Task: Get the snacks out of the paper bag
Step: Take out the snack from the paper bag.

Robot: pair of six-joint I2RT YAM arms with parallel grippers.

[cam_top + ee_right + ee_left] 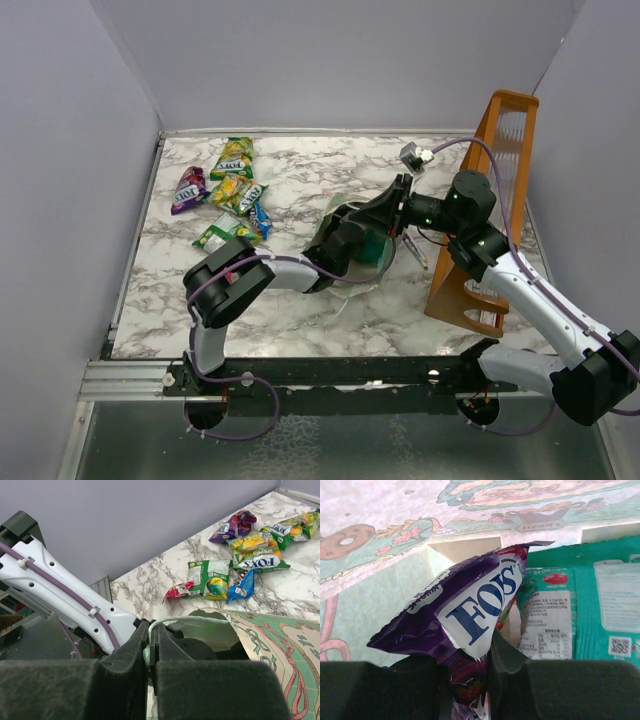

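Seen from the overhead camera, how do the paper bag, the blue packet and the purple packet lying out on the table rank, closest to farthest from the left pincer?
1. paper bag: the left pincer reaches inside it.
2. blue packet: left of the bag, at the pile's right edge.
3. purple packet: far left of the pile, near the table's edge.
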